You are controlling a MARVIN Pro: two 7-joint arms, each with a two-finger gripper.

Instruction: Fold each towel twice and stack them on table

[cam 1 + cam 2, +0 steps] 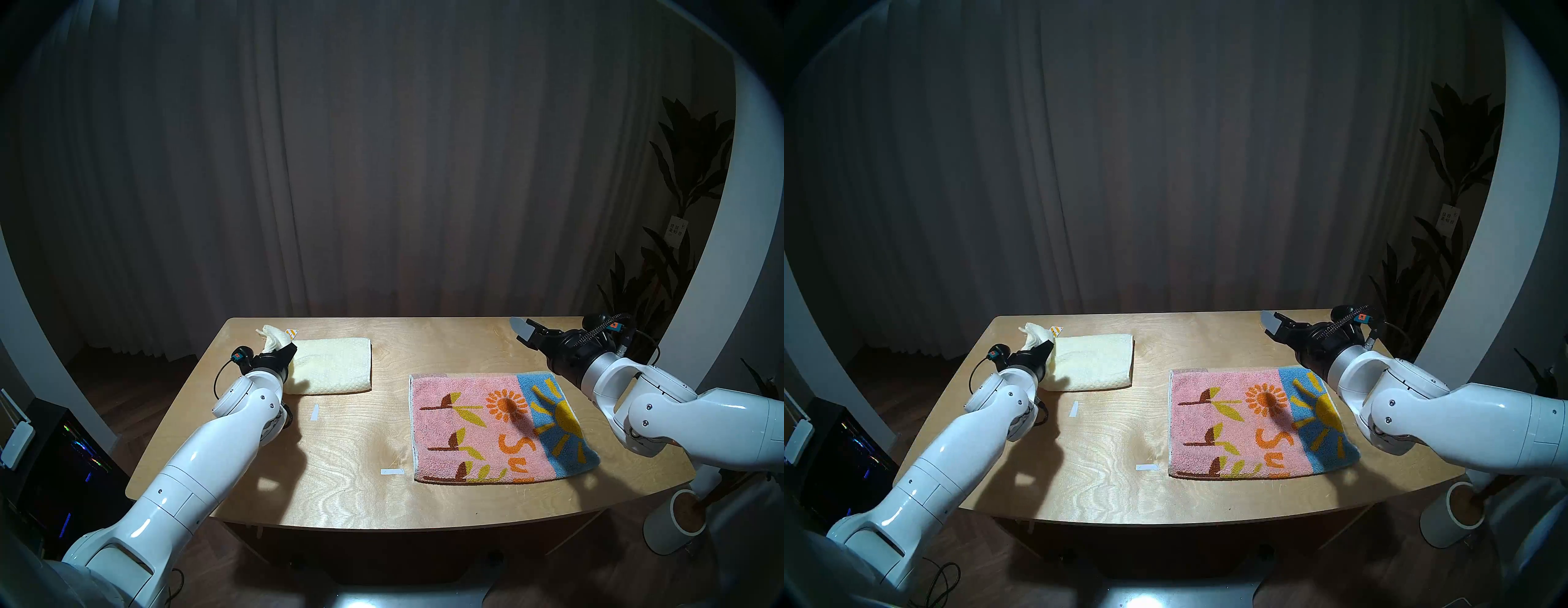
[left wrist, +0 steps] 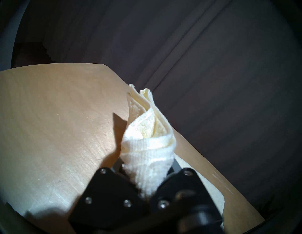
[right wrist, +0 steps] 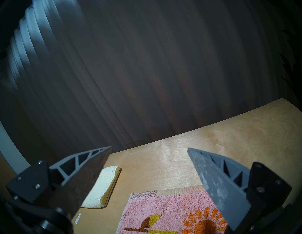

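The cream-yellow towel lies folded at the table's back left. My left gripper is shut on its left end, and a bunch of cloth sticks up past the fingers. The pink and blue towel, with sun, flowers and orange letters, lies folded in half on the right half. My right gripper hovers open and empty above the back right, beyond that towel's far edge. The cream towel also shows past its left finger.
Two white tape marks lie on the wood between the towels. A small orange-and-white tag sits at the back by the cream towel. A white plant pot stands on the floor at right, a dark computer case at left.
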